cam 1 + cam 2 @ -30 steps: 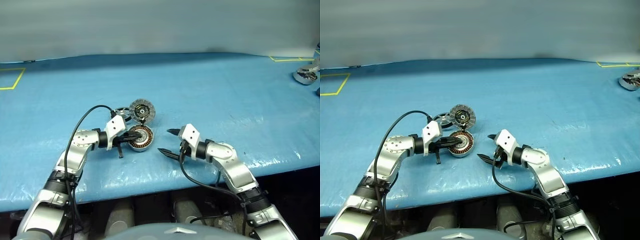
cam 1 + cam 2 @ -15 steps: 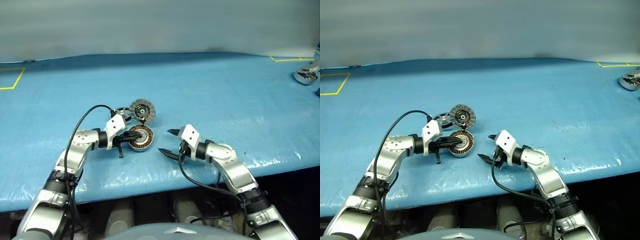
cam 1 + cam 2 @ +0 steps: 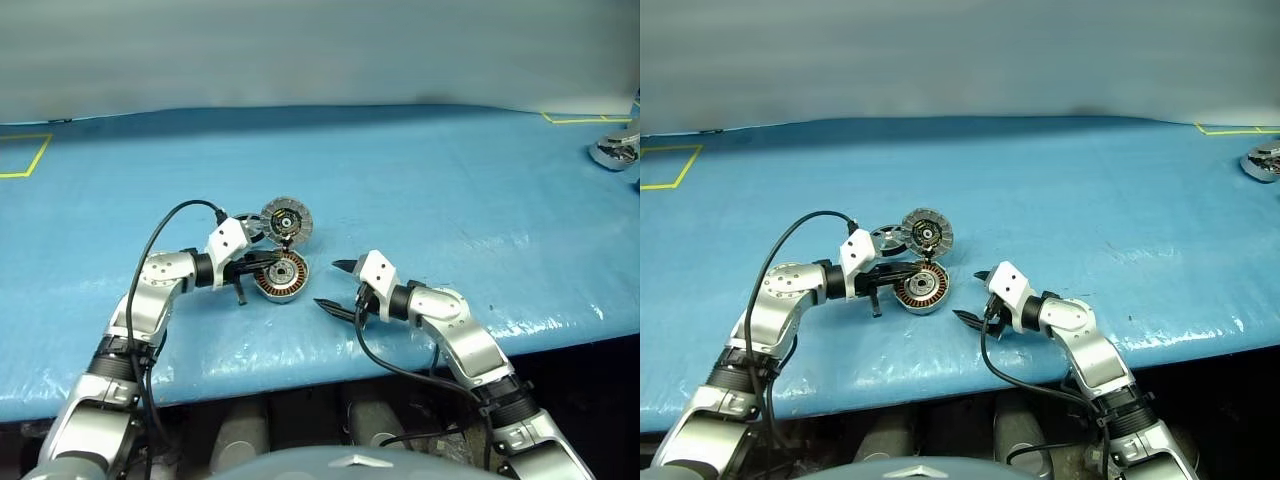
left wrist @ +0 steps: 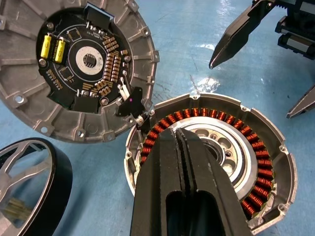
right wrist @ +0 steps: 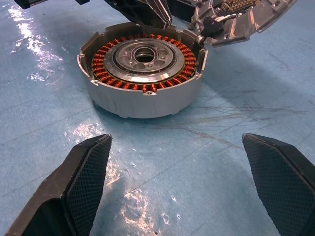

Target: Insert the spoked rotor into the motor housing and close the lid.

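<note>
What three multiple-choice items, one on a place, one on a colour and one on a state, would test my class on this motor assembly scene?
1. Where does the spoked rotor lie?
A. Inside the motor housing
B. On the blue table, beside the housing
C. Between the right gripper's jaws

2. What colour are the windings inside the housing?
A. Copper-brown
B. Green
C. White

3. How does the lid stand?
A. Shut over the housing
B. Detached, far across the table
C. Swung open, its ribbed inside showing

Answers:
1 B: the left wrist view shows its black rim on the table, next to the housing, which has no rotor in it.
2 A: the ring of coils shows copper-brown in both wrist views.
3 C: the lid's circuit board and ribs are exposed and the windings are uncovered.
</note>
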Robot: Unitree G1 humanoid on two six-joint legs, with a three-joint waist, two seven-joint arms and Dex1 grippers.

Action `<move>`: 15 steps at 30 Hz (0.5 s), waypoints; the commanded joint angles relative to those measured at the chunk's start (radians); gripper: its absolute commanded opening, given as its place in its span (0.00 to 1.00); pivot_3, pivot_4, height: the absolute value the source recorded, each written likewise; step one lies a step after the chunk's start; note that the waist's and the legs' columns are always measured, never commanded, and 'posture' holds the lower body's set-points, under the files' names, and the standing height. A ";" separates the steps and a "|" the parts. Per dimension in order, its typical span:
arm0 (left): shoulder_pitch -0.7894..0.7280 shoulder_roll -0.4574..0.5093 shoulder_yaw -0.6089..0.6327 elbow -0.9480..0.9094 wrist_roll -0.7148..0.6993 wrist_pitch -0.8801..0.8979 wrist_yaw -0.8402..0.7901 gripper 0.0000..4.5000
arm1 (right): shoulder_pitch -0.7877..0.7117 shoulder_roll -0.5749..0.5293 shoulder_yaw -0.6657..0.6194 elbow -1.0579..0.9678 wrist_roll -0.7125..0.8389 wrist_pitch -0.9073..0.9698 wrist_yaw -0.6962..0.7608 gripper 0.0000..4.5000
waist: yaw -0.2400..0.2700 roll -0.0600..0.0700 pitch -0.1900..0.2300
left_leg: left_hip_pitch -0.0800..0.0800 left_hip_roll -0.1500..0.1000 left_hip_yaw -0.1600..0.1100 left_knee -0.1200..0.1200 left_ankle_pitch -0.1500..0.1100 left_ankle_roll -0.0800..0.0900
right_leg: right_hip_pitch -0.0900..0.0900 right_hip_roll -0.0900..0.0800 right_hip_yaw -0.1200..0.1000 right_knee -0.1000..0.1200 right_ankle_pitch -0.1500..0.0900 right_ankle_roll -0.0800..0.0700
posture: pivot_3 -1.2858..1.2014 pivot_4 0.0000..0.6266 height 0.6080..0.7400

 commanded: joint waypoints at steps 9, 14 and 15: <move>0.000 0.029 -0.082 0.027 0.066 0.007 -0.035 0.01 | -0.003 0.005 -0.012 -0.024 0.004 -0.009 -0.012 1.00 | 0.000 0.000 0.000 | 0.000 0.000 0.000 0.000 0.000 0.000 | 0.000 0.000 0.000 0.000 0.000 0.000 | 0.52 0.24 1.00; 0.020 0.044 -0.090 0.024 0.082 0.011 -0.026 0.01 | -0.002 0.006 -0.012 -0.026 0.006 -0.009 -0.016 1.00 | -0.002 0.000 0.000 | 0.002 0.000 0.000 0.000 0.000 0.000 | 0.001 0.000 0.000 0.000 0.000 0.000 | 0.52 0.24 1.00; 0.022 0.046 -0.091 0.023 0.084 0.010 -0.026 0.01 | -0.002 0.006 -0.012 -0.025 0.006 -0.009 -0.017 1.00 | -0.003 0.000 0.000 | 0.002 0.000 0.000 0.000 0.000 0.000 | 0.001 0.000 0.000 0.000 0.000 0.000 | 0.52 0.24 1.00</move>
